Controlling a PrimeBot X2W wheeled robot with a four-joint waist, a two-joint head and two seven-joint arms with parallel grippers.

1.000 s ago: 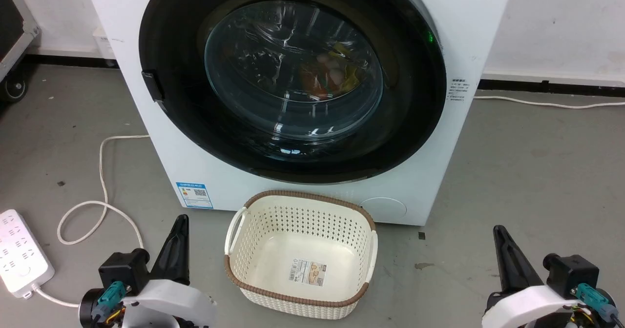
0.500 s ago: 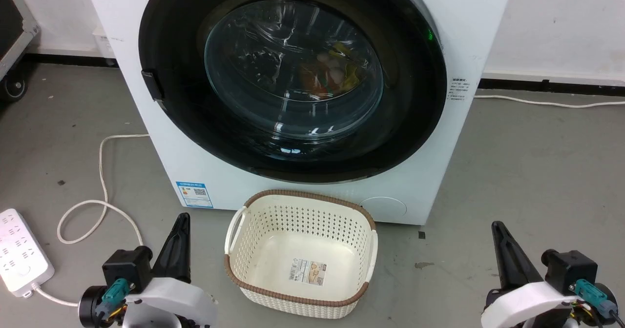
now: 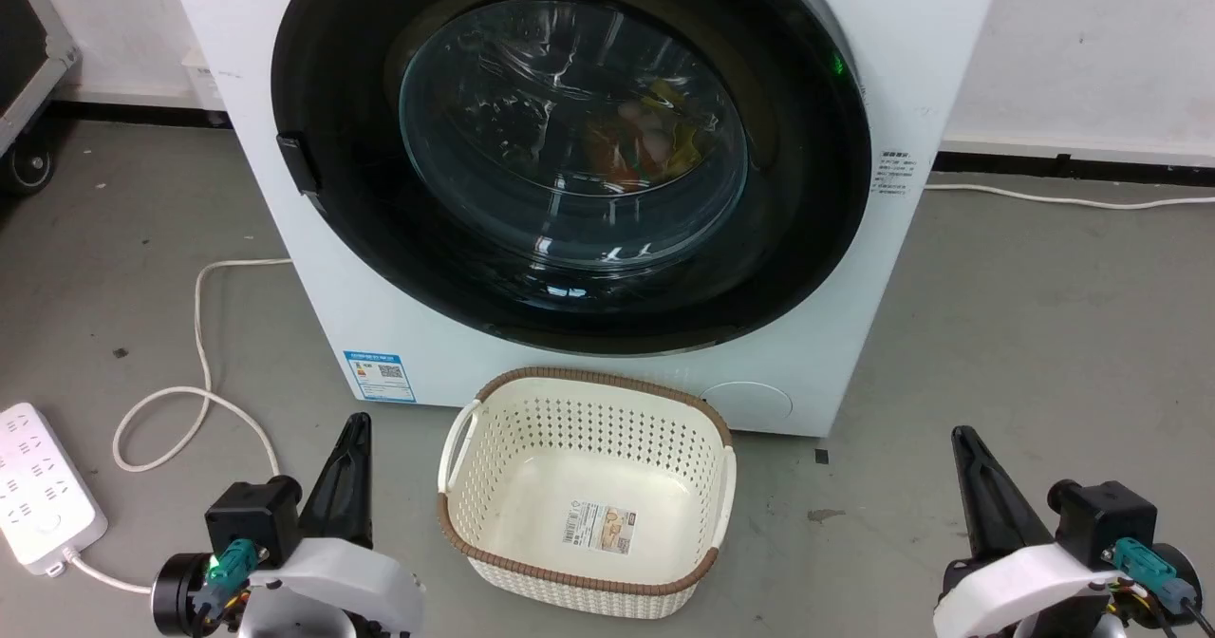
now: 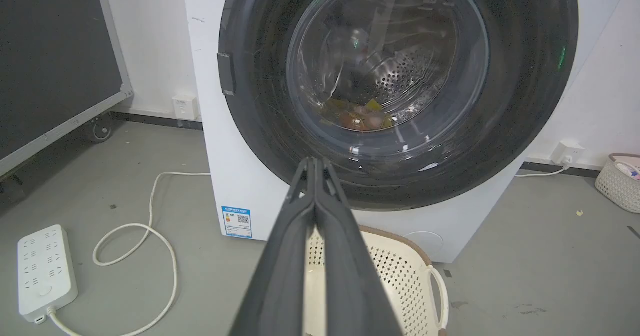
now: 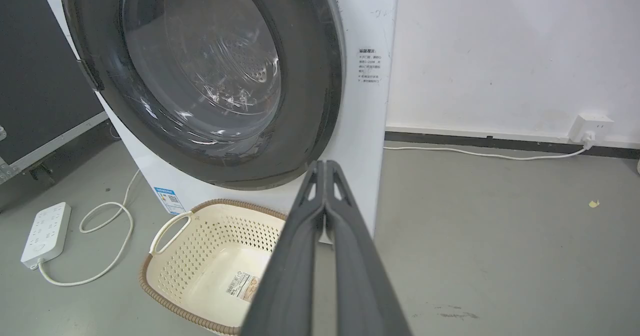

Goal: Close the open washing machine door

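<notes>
Basically, washing machine door (image 3: 570, 144) lies flat against the front of the washing machine (image 3: 285, 268), far centre, w/ coloured laundry visible through the glass. L gripper (image 3: 358, 422) sits low at near left, fingers pressed together, nothing between them. R gripper (image 3: 961, 434) at near right, same: fingers together, empty. Both well apart from the door. Cream basket (image 3: 588, 600) on floor btw. them, just in front of the machine; power strip (image 3: 43, 486) near left.
</notes>
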